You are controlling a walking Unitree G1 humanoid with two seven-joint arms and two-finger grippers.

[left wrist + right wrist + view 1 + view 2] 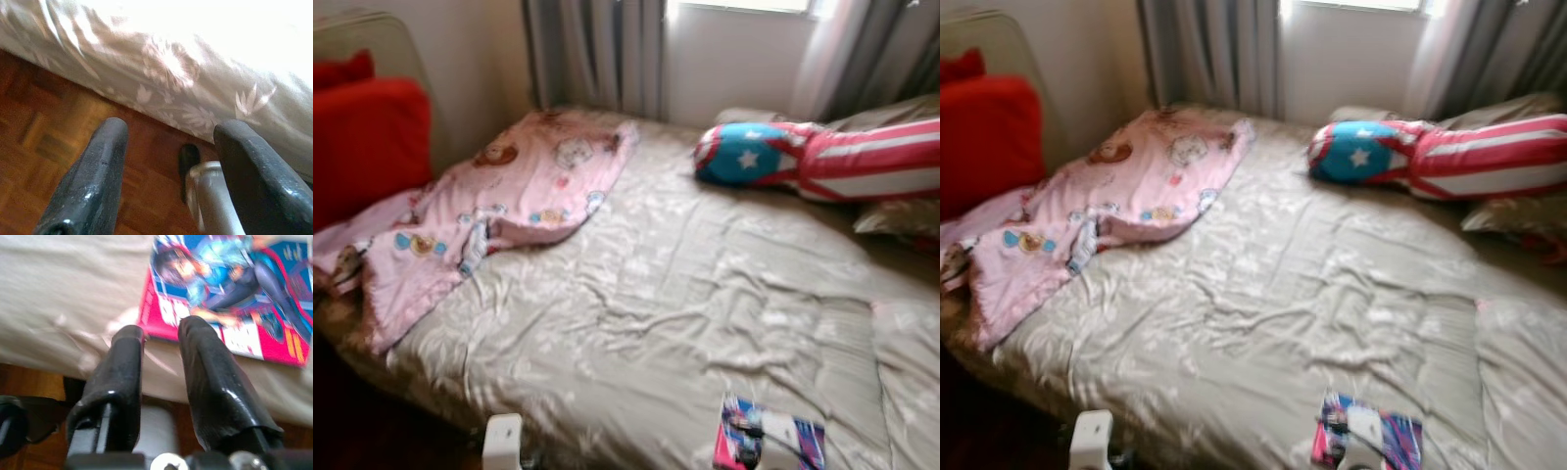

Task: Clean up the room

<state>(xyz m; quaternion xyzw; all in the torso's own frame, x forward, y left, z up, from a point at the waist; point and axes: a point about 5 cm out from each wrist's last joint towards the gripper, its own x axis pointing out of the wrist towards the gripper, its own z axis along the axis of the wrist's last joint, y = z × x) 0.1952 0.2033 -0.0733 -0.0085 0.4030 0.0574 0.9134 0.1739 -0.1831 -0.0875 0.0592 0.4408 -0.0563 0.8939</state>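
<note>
Right gripper (161,338) hovers at the near edge of the bed (685,294), its two black fingers a narrow gap apart and holding nothing, their tips just above a comic book (234,293) that lies flat on the beige floral bedspread. Left gripper (171,142) hangs below the bed's near side over the parquet floor (44,137), fingers spread wide and empty. Across the bed's far left part a pink cartoon-print blanket (489,206) lies crumpled, with a red cushion (362,147) beside it at the bed's left end. At the bed's far right rests a long stars-and-stripes bolster pillow (822,157), below grey curtains (597,54).
</note>
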